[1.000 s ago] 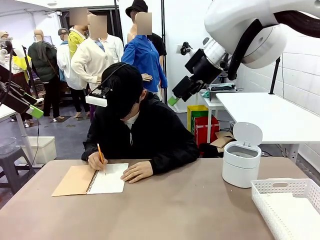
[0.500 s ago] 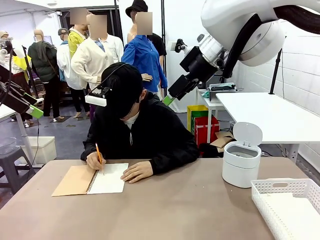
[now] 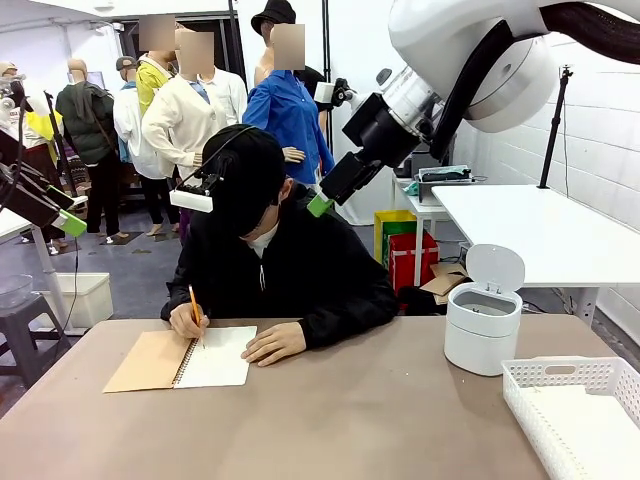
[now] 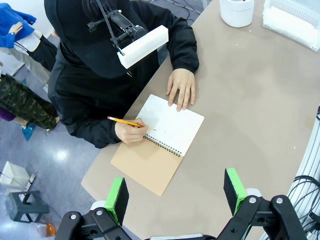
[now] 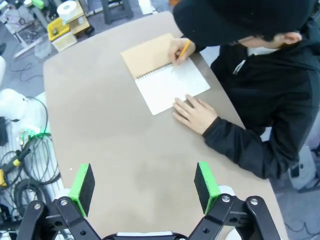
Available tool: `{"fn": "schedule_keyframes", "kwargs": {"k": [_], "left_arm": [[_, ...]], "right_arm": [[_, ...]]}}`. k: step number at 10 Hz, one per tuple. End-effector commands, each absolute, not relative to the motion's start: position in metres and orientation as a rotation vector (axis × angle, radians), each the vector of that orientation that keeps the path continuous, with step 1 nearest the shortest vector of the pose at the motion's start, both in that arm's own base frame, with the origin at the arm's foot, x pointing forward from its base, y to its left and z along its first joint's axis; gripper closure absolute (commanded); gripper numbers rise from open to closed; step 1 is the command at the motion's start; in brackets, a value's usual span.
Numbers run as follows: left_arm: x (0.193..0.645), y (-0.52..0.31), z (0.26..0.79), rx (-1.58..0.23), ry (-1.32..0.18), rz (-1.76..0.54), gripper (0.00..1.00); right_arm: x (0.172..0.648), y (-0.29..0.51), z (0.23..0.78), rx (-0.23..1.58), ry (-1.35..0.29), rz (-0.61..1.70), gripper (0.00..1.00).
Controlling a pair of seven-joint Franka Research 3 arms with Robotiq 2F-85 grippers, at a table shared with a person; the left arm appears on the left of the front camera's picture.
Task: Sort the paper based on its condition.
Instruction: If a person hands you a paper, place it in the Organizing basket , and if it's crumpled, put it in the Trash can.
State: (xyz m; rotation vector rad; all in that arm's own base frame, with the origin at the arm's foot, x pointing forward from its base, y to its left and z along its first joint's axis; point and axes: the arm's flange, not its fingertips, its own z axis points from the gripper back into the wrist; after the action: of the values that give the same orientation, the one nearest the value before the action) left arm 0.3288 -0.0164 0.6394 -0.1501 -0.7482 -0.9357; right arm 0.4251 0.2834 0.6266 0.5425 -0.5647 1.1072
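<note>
step: wait | my left gripper (image 4: 175, 197) and right gripper (image 5: 144, 189) both spread wide, empty, high over counter (image 3: 350, 420) | person writing in notebook (image 3: 180, 360) far left; hold clear until a loose sheet appears

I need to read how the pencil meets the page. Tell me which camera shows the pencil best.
The left wrist view: it looks down on the pencil, whole and sideways in the person's hand over the notebook. The right wrist view shows it short and partly hidden by fingers; the front view shows a thin upright sliver.
</note>
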Motion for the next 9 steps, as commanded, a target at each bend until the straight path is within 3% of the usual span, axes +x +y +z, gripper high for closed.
{"fn": "schedule_keyframes", "kwargs": {"k": [1, 9], "left_arm": [[0.329, -0.015, 0.64, -0.163, -0.753, -0.937, 0.0], [0.329, -0.015, 0.64, -0.163, -0.753, -0.937, 0.0]], "right_arm": [[0.417, 0.284, 0.622, 0.561, -0.567, 1.143, 0.0], [0.413, 0.295, 0.625, 0.544, -0.552, 1.139, 0.0]]}}
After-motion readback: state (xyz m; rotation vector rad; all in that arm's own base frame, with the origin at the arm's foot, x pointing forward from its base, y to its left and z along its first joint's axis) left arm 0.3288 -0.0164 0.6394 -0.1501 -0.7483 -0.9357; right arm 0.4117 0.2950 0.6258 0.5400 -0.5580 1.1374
